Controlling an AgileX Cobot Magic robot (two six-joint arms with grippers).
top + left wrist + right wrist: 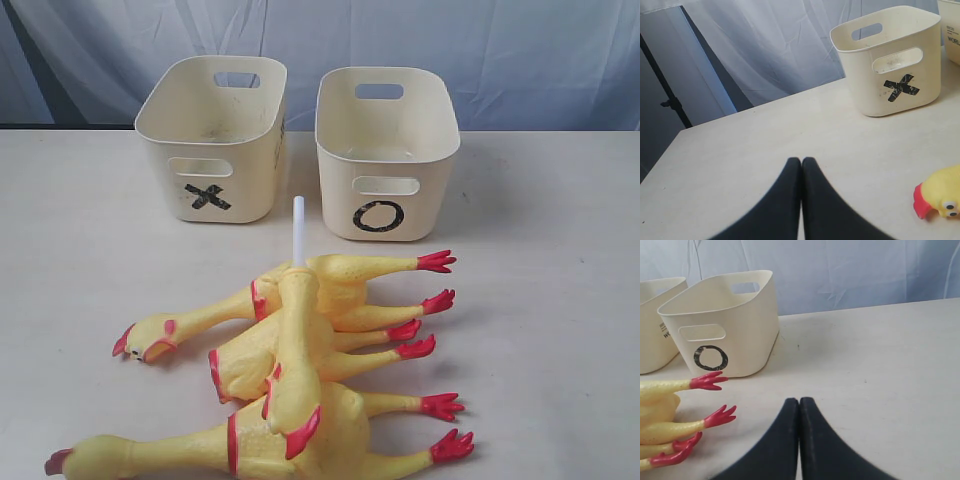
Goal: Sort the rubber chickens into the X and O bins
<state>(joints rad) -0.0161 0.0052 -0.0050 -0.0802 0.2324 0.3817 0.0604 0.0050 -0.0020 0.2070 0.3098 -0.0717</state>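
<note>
Two cream bins stand side by side near the far edge of the tabletop (80, 250), the X bin (160, 175) nearer its left edge than the O bin (340, 200). Several rubber chickens (300, 340) lie heaped at the near edge, red feet toward the right edge. The left gripper (801, 165) and the right gripper (799, 405) hang above the tabletop, each pressed together and empty.
</note>
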